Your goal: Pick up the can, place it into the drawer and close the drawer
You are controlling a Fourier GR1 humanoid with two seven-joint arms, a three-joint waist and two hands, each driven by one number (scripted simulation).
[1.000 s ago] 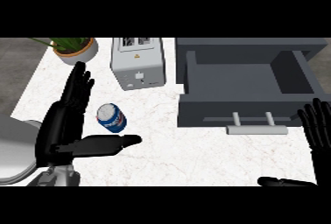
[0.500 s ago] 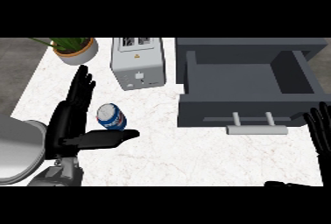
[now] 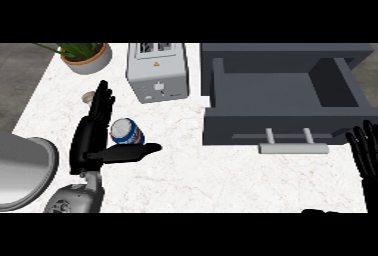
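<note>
Beside the can (image 3: 127, 132), the left hand (image 3: 88, 142) has edged nearer, fingers straight and unclenched, thumb below it.

White marble counter (image 3: 221, 175) with can (image 3: 127, 132), toaster (image 3: 156, 72), potted plant (image 3: 86, 56) and open drawer (image 3: 280, 95)

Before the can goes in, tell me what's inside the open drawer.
The drawer shows only its bare grey floor and walls; nothing lies in it. Its front panel may cover the floor's nearest strip.

Blue-and-white can (image 3: 127, 132); dark grey drawer (image 3: 273, 92); white, faintly veined counter (image 3: 221, 175); silver toaster (image 3: 155, 75).
</note>
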